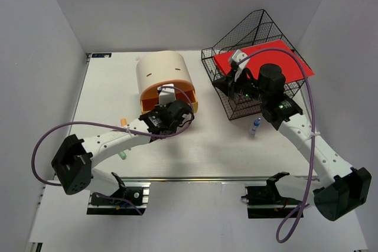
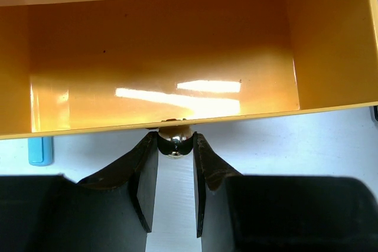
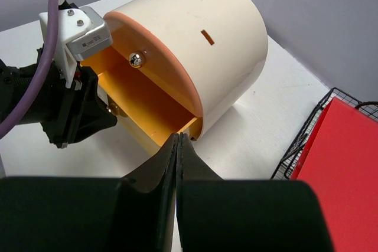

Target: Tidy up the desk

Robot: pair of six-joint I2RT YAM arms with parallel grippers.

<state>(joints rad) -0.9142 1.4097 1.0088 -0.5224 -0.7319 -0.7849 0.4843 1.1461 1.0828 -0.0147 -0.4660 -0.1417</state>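
The white desk (image 1: pixel 212 146) carries a cream cylindrical drawer box (image 1: pixel 162 69) at its back left. Its lower orange drawer (image 2: pixel 165 69) stands pulled out and shows nothing inside. My left gripper (image 2: pixel 175 143) is shut on that drawer's shiny metal knob (image 2: pixel 175 140), one finger on each side of it. In the top view the left gripper (image 1: pixel 167 107) sits right at the drawer front. My right gripper (image 3: pixel 178 138) is shut with nothing in it, its fingers pressed together. It hovers by the left side of the black wire rack (image 1: pixel 248 33), pointing toward the drawer box (image 3: pixel 201 39).
A red folder (image 1: pixel 260 57) lies in the wire rack. A small bottle with a blue cap (image 1: pixel 256 127) stands on the desk under the right arm. Small orange (image 1: pixel 123 121) and green (image 1: pixel 122 155) items lie beside the left arm. A silver rail (image 1: pixel 201 179) runs along the near edge.
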